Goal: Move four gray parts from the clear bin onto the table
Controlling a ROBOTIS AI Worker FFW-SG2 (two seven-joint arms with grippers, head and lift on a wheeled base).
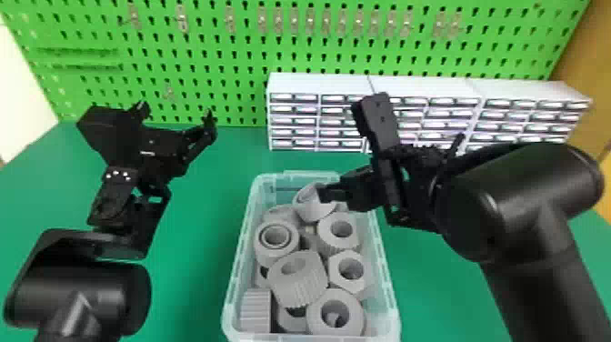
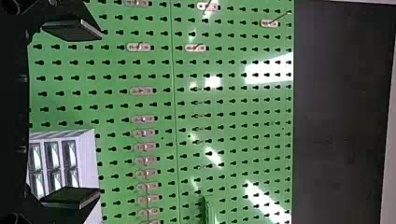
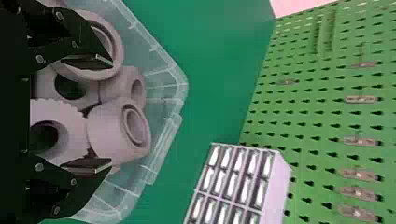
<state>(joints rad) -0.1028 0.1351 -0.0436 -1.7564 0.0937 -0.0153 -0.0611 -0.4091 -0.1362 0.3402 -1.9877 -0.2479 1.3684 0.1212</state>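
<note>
Black and bulky, the right arm (image 1: 523, 191) slants in above the green table (image 1: 195, 273). Beneath, the clear bin (image 1: 232, 291) sits on the table, its long axis running away from the robot, heaped with gray parts. At its near end, a gray ring (image 1: 357, 314) points its round hole upward; farther in, a ridged gray part (image 1: 304, 284) leans, its hole turned up and away. Over the bin's far end hangs the right gripper (image 1: 359, 193), fingers spread; near them, a gray collar (image 1: 313, 207) tilts, its opening up and away. The left gripper (image 1: 176, 116), also spread, is above the table well left of the bin. Beyond stand white drawers (image 1: 423, 84) and a green pegboard (image 1: 318, 50).
</note>
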